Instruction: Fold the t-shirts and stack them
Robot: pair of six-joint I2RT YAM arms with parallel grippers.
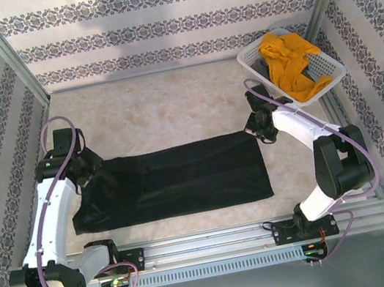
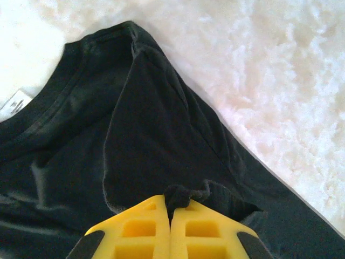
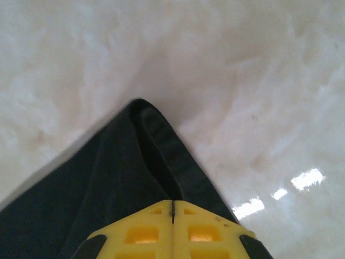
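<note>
Black and limp, the black t-shirt (image 1: 176, 180) is lying flat across the near half of the table (image 1: 155, 105), stretched into a long band between the two arms and seemingly already doubled lengthwise. It is looking light and wholly soft. It is likely to sag, drape and slide on itself, so any lift is calling for two well-spread holds, ideally on the thicker seamed edges.

The left gripper (image 2: 170, 208) is pinching a small pucker of fabric at the shoulder end, just below the collar (image 2: 51, 105) with its white label (image 2: 16, 102), and its yellow jaws are closed tight on the cloth. The right gripper (image 3: 172, 208) is clamping the far corner of the hem end, its jaws pressed together with only a thin layer between them. Both holds are looking small, and they could be at risk of slipping if the arms pull apart too hard.

Farther out, the mustard-yellow t-shirt (image 1: 289, 63) is sitting crumpled in the white basket (image 1: 254, 65) at the table's far right corner, well apart from the black one and not yet folded.
</note>
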